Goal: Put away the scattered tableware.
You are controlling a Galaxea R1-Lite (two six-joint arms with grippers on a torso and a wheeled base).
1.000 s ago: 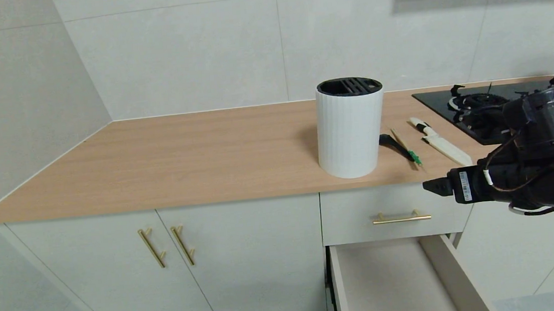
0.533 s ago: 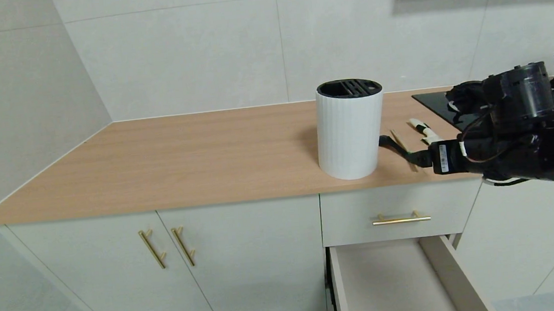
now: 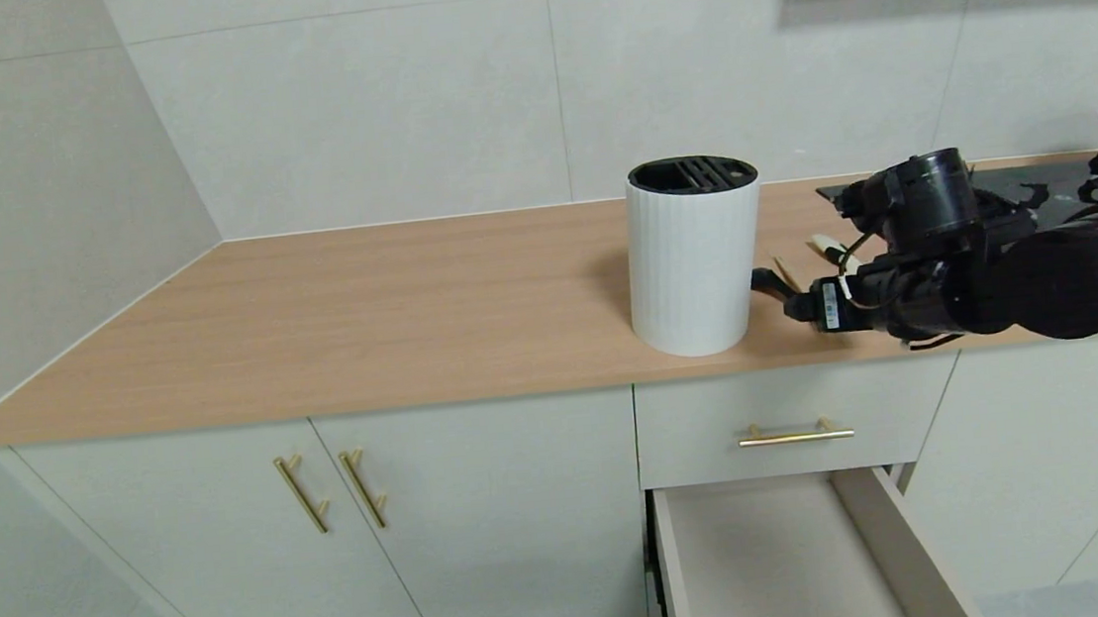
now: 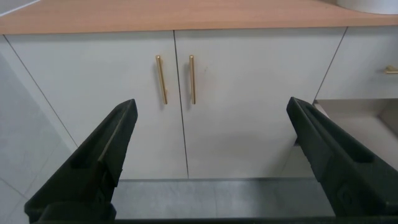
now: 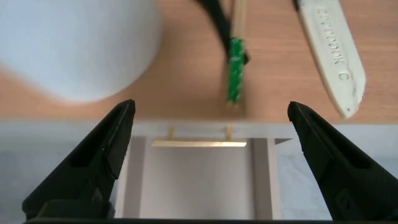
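Tableware: the chopsticks [image 5: 235, 68], wooden with a green tip, lie flat on the surface [image 3: 361, 315] just beside the white holder [image 3: 694, 256]. A black-handled utensil [image 5: 217, 25] touches or crosses them, and the white knife [image 5: 333, 59] lies a little apart on the stove side.
Right gripper: the right gripper [image 5: 208, 168] hovers over the front edge of the surface above the green tip, fingers [image 5: 102, 155] spread wide, nothing held.
Left gripper: the left gripper [image 4: 211, 162] hangs low in front of the cabinet doors, fingers wide apart and empty.
Handling, chopsticks: probably light, stiff and thin. Lying flat, they look awkward to pinch and likely to roll or skid, so close across the wooden shaft near the middle.
Handling, knife: rigid with a smooth blade pointing at the front edge. Its handle at the far end looks the safer hold.
Drop-off: the holder's slotted top, or the open drawer [image 3: 779, 557] below.
Change: a second ago the right arm was near the front edge, more to the stove side. It has moved level toward the holder, and now covers much of the knife and chopsticks in the head view. The tableware has not moved.
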